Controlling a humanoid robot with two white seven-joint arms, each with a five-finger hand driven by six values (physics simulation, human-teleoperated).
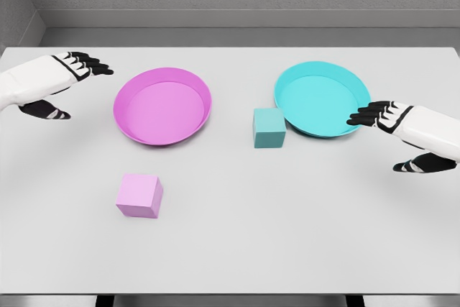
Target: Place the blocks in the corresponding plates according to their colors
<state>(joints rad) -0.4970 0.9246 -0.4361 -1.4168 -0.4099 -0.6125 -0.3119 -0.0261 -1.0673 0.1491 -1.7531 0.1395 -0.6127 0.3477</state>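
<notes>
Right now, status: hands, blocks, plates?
Left hand and right hand open, empty. Pink block and teal block on table, outside pink plate and teal plate. No obstructions.

Two blocks (139, 195) beside two plates (162, 106)

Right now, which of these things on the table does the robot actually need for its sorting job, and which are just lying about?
Needed for the job:
pink block
teal block
pink plate
teal plate
left hand and right hand, both open and empty

Just lying about:
nothing; only the white table carrying it all
</notes>
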